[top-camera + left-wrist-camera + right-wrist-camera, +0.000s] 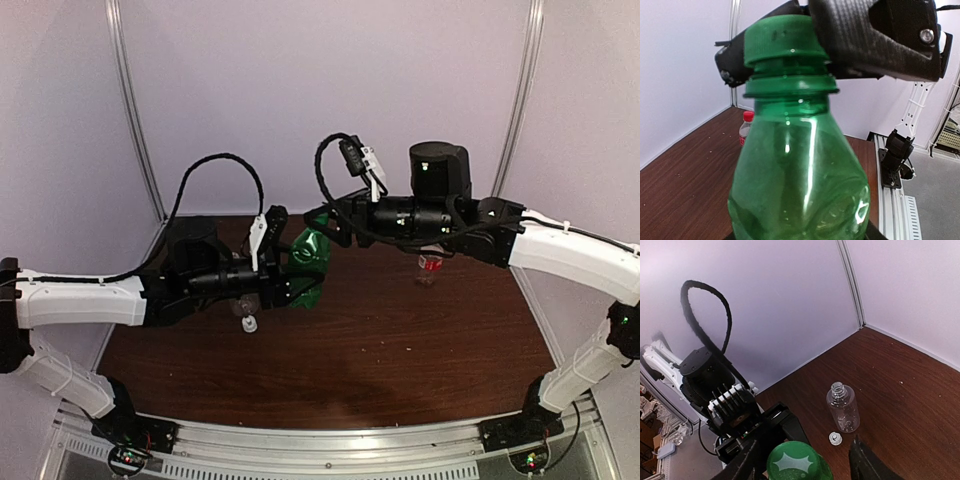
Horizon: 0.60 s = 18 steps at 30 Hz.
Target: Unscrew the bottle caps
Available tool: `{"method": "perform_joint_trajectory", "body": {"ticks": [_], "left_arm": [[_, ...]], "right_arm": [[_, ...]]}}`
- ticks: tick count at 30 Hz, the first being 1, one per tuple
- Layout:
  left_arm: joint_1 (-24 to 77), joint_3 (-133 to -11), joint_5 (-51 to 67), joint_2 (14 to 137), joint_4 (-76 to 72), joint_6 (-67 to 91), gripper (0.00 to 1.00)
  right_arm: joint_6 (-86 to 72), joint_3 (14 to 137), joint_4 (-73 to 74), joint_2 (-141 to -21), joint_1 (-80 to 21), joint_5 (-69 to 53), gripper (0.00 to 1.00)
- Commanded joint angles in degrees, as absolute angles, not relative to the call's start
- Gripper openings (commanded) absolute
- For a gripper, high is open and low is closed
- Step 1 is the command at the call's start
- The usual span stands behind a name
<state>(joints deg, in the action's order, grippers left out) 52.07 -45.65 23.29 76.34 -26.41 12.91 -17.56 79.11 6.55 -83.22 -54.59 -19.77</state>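
Note:
My left gripper is shut on the body of the dark green bottle, holding it above the table with its neck towards the right arm. Its green cap sits on the neck. My right gripper straddles that cap with jaws open; one finger stands clear of it. The clear bottle stands uncapped on the table, with its white cap beside it. The small red-labelled bottle stands with its red cap on.
The brown table is walled in white at the back and sides. The white cap lies just under my left arm. A metal rail with both arm bases runs along the near edge.

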Motion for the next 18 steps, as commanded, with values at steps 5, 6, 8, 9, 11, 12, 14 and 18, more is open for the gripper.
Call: {"method": "perform_joint_trajectory", "body": {"ticks": [5,6,8,9,11,12,14,18], "left_arm": [[51.7,-46.7,21.6,75.4,-27.7,11.9,0.33],[51.7,-46.6,21.5,75.3,-27.7,12.0,0.33],[51.7,-46.6,21.3,75.3,-27.7,11.9,0.33],[51.7,-46.5,21.2,75.4,-27.7,11.9,0.33],[51.7,-46.5,21.1,75.2,-27.7,11.9,0.33],[51.7,-46.5,21.0,75.2,-27.7,11.9,0.33],[51.7,-46.4,20.9,75.0,-27.7,11.9,0.33],[51.7,-46.4,20.8,74.8,-27.7,11.7,0.33]], "right_arm": [[-17.9,80.2,4.8,-83.5,-55.1,-18.8,0.49],[-17.8,80.2,4.7,-83.6,-55.1,-18.9,0.46],[-17.8,80.2,4.7,-83.6,-55.1,-19.2,0.41],[-17.7,80.2,4.7,-83.7,-55.1,-19.4,0.38],[-17.7,80.1,4.6,-83.7,-55.1,-19.8,0.34],[-17.6,80.2,4.6,-83.7,-55.2,-19.9,0.32],[-17.5,80.0,4.5,-83.7,-55.1,-20.2,0.28],[-17.2,79.5,3.8,-83.5,-55.1,-21.2,0.19]]}}
